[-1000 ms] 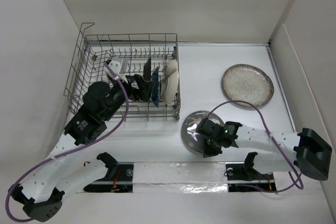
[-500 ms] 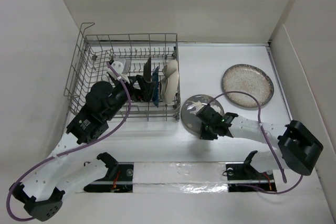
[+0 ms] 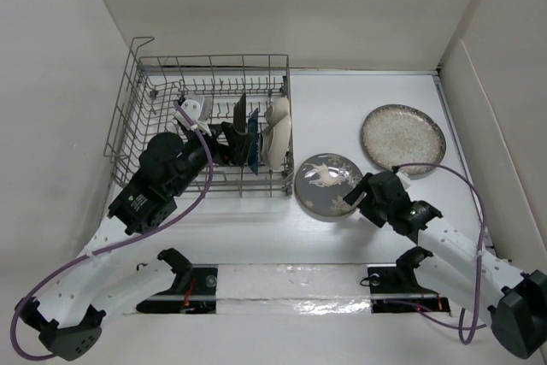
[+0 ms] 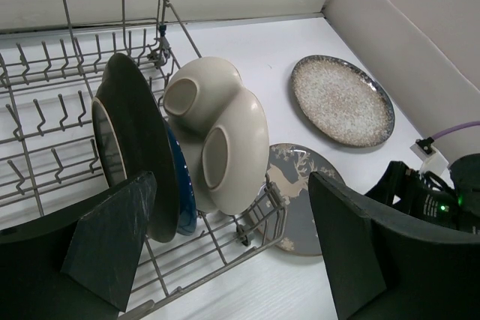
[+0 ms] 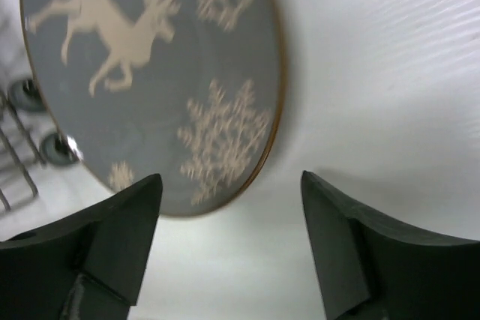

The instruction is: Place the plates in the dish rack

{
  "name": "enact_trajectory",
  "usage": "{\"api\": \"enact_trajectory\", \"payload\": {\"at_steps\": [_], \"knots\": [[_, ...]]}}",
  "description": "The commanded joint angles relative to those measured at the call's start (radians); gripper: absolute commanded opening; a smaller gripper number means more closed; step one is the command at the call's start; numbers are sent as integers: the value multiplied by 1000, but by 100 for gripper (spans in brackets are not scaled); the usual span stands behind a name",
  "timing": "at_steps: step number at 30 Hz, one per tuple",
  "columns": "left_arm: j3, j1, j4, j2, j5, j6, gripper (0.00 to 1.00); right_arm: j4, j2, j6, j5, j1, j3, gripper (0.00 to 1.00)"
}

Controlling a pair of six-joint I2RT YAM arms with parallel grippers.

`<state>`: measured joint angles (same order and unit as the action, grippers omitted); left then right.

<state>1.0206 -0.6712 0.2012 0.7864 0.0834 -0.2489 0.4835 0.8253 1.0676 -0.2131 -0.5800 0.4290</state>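
Plates observed in two places. Three stand on edge between the tines at the right end of the dish rack [image 3: 214, 70]: the cream three-section plate [image 4: 217, 136], the dark blue dish [image 4: 185, 200] directly left of it, and a dark-backed plate [image 4: 139, 148] left of that. Two lie flat on the table [image 3: 342, 100]: the grey reindeer-patterned plate [image 3: 327, 186], just beside the rack's near right corner, and the speckled cream plate [image 3: 402, 139], further right and apart from it. Left gripper [image 4: 231, 181] hangs over the rack's near side facing the racked plates, fingers spread wide, nothing between them. Right gripper [image 5: 231, 185] sits low at the reindeer plate's near right rim, fingers apart, with the rim just ahead of the gap and not gripped.
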Motion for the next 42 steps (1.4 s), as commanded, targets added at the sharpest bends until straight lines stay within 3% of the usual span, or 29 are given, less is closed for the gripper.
{"api": "enact_trajectory", "payload": {"at_steps": [1, 5, 9, 15, 17, 22, 23, 30, 33, 34, 35, 40, 41, 42], "knots": [[-14, 5, -63, -15, -4, 0, 80, -132, 6, 5, 23, 100, -36, 82], [-14, 5, -63, -15, -10, 2, 78, -314, 56, -12, 121, 239, -91, 82], [-16, 5, -65, -15, -5, 7, 78, -431, 165, 17, 191, 249, -119, 78], [-22, 5, -74, -26, 4, 11, 78, -629, 262, 121, 238, 258, -217, 56], [-24, 5, -74, -16, 3, 11, 78, -661, 273, 140, 245, 270, -233, 44], [-24, 5, -72, -9, 1, 13, 78, -623, 203, 163, 218, 270, -239, 5], [-24, 5, -74, -9, 4, 13, 78, -565, 149, 163, 218, 270, -233, 1], [-25, 5, -83, 11, -42, 4, 76, -183, -261, 68, 21, 270, -95, 0], [-33, 5, -118, 2, -129, 2, 64, -111, -360, -21, -23, 279, 34, 0], [-36, 5, -137, -3, -151, 0, 51, -96, -367, -76, -29, 279, 115, 0], [-36, 5, -141, -3, -157, -3, 45, -91, -362, -105, -31, 288, 116, 0], [-8, 5, -137, 31, -191, -19, 14, -98, -293, -259, -17, 289, 420, 0], [-1, 5, -135, 37, -206, -26, 0, -118, -278, -300, -17, 289, 459, 0], [13, 5, -134, 43, -221, -26, 0, -131, -270, -316, -14, 289, 494, 0]]}}
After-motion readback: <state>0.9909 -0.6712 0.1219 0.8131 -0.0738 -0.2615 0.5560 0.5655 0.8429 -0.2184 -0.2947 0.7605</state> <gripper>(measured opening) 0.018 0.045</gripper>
